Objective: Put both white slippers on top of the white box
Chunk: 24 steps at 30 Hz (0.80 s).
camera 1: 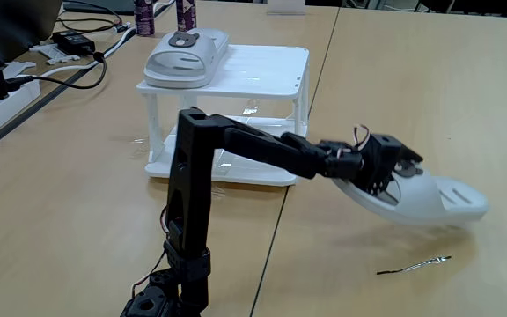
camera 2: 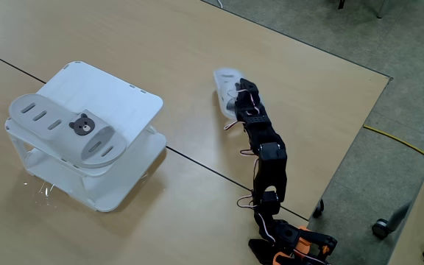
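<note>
Both fixed views show the claw clamping a smooth white rubber slipper, toe tilted away; behind it, another slipper tops the two-tier box.

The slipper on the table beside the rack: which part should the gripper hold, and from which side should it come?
Probably the strap edge at the foot opening. In both fixed views the gripper already sits on the second slipper there, coming in nearly level at the heel end. The strap arches over a hollow, so one finger can slip under it; the sole looks too wide to clamp.
</note>
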Each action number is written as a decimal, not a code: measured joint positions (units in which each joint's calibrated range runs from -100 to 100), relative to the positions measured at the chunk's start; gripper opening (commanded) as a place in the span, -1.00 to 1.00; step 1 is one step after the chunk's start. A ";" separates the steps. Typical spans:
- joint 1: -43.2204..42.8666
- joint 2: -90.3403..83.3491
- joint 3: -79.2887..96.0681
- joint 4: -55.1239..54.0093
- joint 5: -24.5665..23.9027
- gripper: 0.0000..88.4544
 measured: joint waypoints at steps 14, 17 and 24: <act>-6.82 -24.66 0.00 1.89 0.00 -0.98; -13.48 -25.90 0.00 1.89 0.00 -0.98; -26.07 -25.90 -3.59 1.89 0.00 -0.98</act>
